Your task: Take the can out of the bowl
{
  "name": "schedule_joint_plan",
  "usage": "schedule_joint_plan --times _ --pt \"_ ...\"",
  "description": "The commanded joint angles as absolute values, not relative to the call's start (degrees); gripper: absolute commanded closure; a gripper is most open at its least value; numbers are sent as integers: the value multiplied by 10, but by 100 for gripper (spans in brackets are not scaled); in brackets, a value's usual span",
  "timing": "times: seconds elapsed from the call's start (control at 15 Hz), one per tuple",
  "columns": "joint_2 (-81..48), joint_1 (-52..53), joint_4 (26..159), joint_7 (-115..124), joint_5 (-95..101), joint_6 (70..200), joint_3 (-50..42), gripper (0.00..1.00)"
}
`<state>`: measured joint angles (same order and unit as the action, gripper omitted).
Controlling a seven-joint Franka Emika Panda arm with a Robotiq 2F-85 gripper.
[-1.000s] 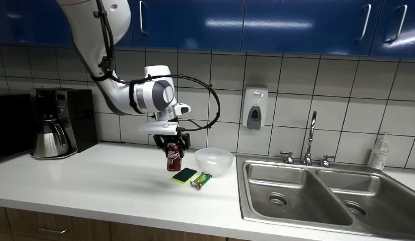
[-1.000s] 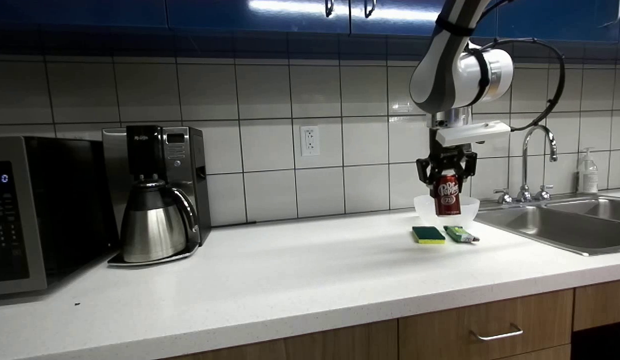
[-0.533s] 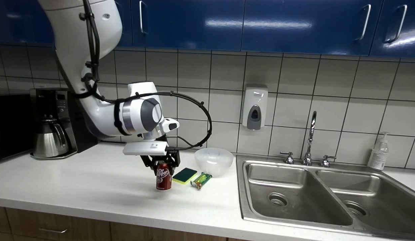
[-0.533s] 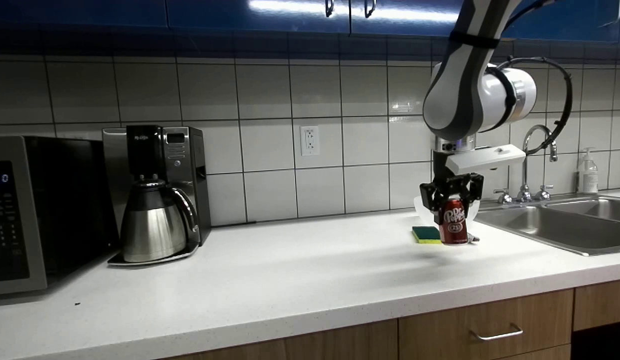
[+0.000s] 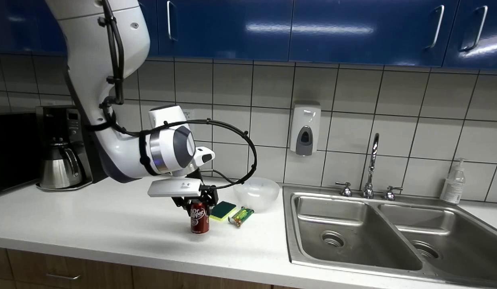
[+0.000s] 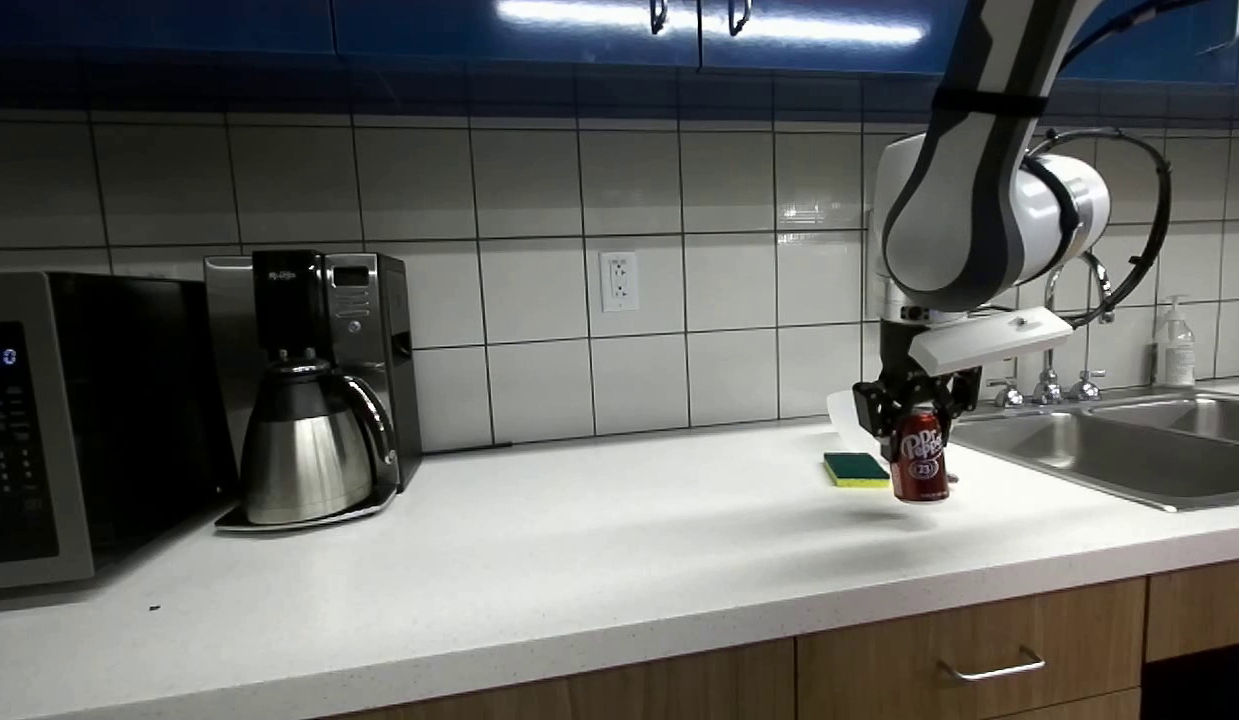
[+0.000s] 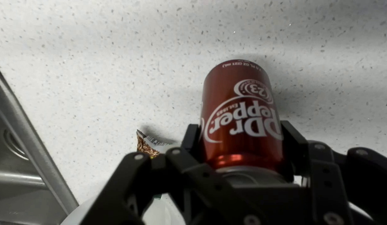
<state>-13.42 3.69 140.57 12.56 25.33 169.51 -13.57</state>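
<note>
The red can [image 5: 199, 221] with a pale mark stands nearly upright, slightly tilted, in my gripper [image 5: 199, 212], in both exterior views [image 6: 921, 468]. In the wrist view, both fingers of the gripper [image 7: 241, 132] press the sides of the can [image 7: 240, 93] near its silvery top. The can's base is at or just above the counter; a shadow lies under it. The translucent white bowl [image 5: 257, 195] stands behind and apart from the can. It is partly hidden by the gripper in an exterior view [image 6: 847, 418] and shows at the bottom of the wrist view [image 7: 159, 215].
A green-yellow sponge [image 5: 223, 210] and a green wrapped bar [image 5: 241, 216] lie between the can and the bowl. The steel sink [image 5: 288, 237] is beyond the bowl. A coffee maker [image 6: 309, 400] and microwave [image 6: 69, 430] stand at the far end of the counter [image 6: 579, 560].
The gripper, still holding the can, has moved down and towards the counter's front edge, away from the bowl. The last half second shows only a small further lowering. Bowl, sponge and bar have not moved.
</note>
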Motion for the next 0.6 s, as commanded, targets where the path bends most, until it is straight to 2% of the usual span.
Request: schedule_joint_plan --times 0.0,0.53 --pt "-146 62 1407 170 289 1724 -165 60" --pt "-181 109 1401 196 296 1752 -211 60"
